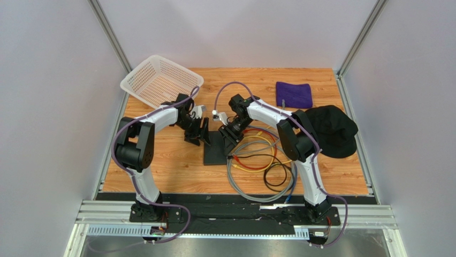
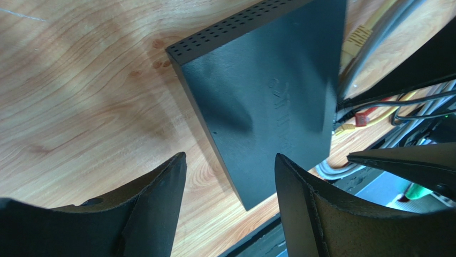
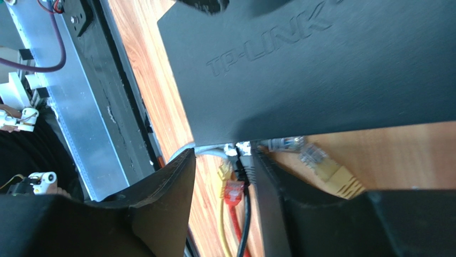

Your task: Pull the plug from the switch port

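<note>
Right wrist, switch [image 3: 321,69] sockets hidden, right gripper [image 3: 222,160] grasp unclear, left gripper [image 2: 230,160] spread.

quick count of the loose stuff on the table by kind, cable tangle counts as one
basket: 1
purple cloth: 1
black cap: 1
switch: 1
cable tangle: 1
total: 5
</note>
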Robot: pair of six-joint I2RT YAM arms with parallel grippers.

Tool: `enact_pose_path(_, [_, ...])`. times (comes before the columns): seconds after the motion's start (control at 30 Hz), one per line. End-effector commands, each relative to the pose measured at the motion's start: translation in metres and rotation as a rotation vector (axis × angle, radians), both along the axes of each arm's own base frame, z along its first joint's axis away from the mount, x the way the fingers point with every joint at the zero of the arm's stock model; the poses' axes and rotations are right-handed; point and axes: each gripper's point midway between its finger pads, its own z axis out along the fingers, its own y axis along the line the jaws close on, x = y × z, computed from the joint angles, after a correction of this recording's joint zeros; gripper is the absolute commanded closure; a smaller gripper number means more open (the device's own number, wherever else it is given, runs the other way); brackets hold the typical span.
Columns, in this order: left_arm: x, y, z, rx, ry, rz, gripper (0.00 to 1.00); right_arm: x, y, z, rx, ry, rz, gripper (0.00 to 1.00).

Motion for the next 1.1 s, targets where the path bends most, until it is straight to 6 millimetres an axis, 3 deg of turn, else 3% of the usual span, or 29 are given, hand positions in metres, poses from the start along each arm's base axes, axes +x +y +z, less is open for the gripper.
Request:
enact_pose_path(0.0, [0.003, -0.003, 0.001, -0.039, 0.028, 0.021, 0.30, 0.012, 0.012, -0.001, 0.042, 0.009, -0.010, 0.51])
enact_pose_path(0.07, [0.002, -0.001, -0.002, -0.037, 0.043, 0.028, 0.30, 0.019, 0.022, 0.006, 0.077, 0.004, -0.013, 0.50])
enact_pose_path(0.23, [0.005, 0.016, -0.002, -0.016, 0.053, 0.077, 0.30, 0.032, 0.047, -0.002, 0.114, 0.013, -0.008, 0.49])
enact_pose_path(0.37, [0.015, 0.044, 0.014, -0.003, 0.014, 0.173, 0.31, 0.032, 0.069, 0.011, 0.176, 0.004, 0.014, 0.50])
enact_pose_path(0.43, [0.015, 0.047, 0.020, -0.053, 0.012, 0.187, 0.31, 0.030, 0.073, 0.015, 0.182, -0.006, 0.023, 0.50])
enact_pose_path(0.6, [0.010, 0.028, 0.027, -0.191, 0.033, 0.163, 0.32, 0.026, 0.058, 0.002, 0.138, 0.015, 0.013, 0.50])
enact_pose_path(0.87, [0.008, 0.025, 0.016, -0.197, 0.071, 0.146, 0.36, 0.018, 0.030, -0.024, 0.047, 0.058, 0.005, 0.50])
enact_pose_path(1.07, [0.007, 0.019, 0.016, -0.236, 0.089, 0.132, 0.39, 0.014, 0.002, -0.031, -0.054, 0.112, -0.015, 0.50])
